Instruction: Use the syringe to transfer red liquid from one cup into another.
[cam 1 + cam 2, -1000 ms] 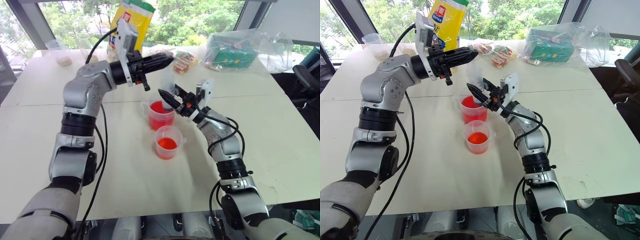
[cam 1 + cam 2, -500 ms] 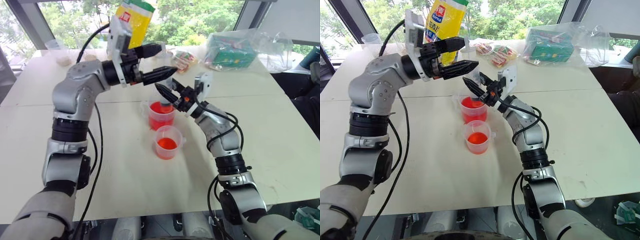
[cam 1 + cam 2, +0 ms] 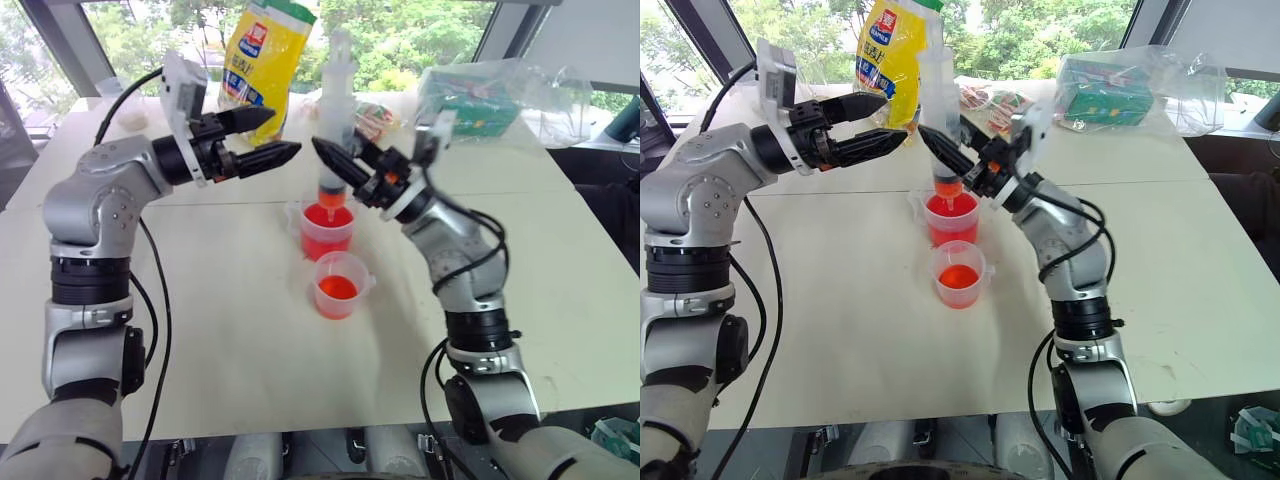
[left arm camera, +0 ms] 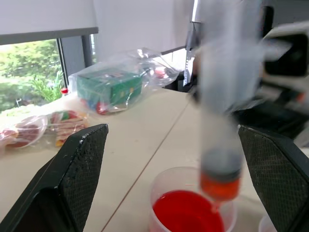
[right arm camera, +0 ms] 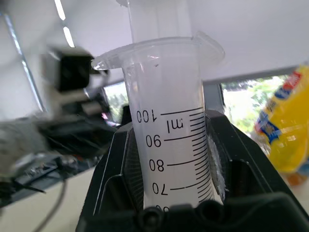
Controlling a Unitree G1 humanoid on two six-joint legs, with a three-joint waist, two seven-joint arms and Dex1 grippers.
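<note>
Now the left gripper [image 3: 262, 137] has let go, fingers apart, while the right gripper [image 3: 335, 160] lifts the clamped syringe [image 3: 334, 120].

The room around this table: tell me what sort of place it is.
Probably an office or lab used as a test space: a plain white table by big windows onto trees, with a yellow snack bag and bagged supplies at its far edge.

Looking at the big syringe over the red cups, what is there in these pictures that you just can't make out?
- Syringe fill level: in the left wrist view the barrel is blurred; in the right wrist view the right gripper covers its lower part.
- Plunger top: cut off by the right wrist view's edge.
- Yellow bag lettering: too small in the head views.
</note>
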